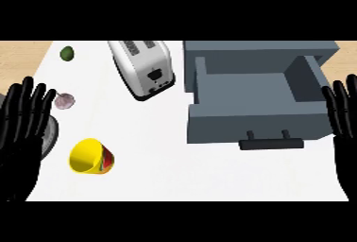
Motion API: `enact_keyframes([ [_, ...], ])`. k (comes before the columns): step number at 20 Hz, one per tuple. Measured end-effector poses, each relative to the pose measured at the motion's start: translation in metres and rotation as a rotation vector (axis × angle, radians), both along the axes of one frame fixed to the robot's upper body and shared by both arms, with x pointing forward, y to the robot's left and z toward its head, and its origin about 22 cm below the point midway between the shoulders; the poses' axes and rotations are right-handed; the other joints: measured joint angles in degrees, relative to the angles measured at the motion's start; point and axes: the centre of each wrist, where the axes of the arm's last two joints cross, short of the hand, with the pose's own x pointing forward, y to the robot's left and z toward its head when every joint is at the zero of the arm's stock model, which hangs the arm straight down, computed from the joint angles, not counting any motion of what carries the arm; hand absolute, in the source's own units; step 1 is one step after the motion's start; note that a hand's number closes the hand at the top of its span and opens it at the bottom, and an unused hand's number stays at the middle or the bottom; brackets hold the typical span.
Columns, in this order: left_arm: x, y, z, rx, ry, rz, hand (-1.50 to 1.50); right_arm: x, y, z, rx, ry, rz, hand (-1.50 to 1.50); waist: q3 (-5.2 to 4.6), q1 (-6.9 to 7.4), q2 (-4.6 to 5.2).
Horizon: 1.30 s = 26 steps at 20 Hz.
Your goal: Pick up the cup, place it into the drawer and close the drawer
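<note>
Both hands' fingers spread: left hand [24, 137], right hand [345, 127] | cup [90, 156] tipped on counter [195, 175] | drawer [254, 101] open

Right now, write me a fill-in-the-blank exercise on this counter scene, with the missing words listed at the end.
1. The grey drawer with the dark handle stands ____.
2. The cup is mostly ____ in colour.
3. The cup lies nearer the robot's ____ hand than its right hand.
4. The appliance beside the drawer is a ____.

Missing words: open; yellow; left; toaster
</note>
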Motion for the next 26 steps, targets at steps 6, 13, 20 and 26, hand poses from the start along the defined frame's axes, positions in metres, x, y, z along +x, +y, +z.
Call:
enact_keyframes([
  [6,0.000,0.017,0.005,0.001,-0.030,-0.343,-1.50,-0.003,0.003,0.005,0.013,-0.017,0.009,-1.50,0.70,1.56,0.94],
  [13,0.012,0.061,-0.027,-0.145,0.199,-0.544,-1.50,0.012,0.009,-0.003,-0.018,0.130,0.125,-1.50,0.93,2.03,1.52],
  [20,0.034,0.105,-0.058,-0.147,0.284,-0.552,-1.50,0.030,0.011,-0.004,-0.022,0.161,0.153,-1.50,1.02,1.81,1.46],
  [26,0.051,0.115,-0.089,-0.122,0.351,-0.525,-1.50,0.044,0.004,-0.001,-0.035,0.147,0.158,-1.50,1.03,1.67,1.44],
])
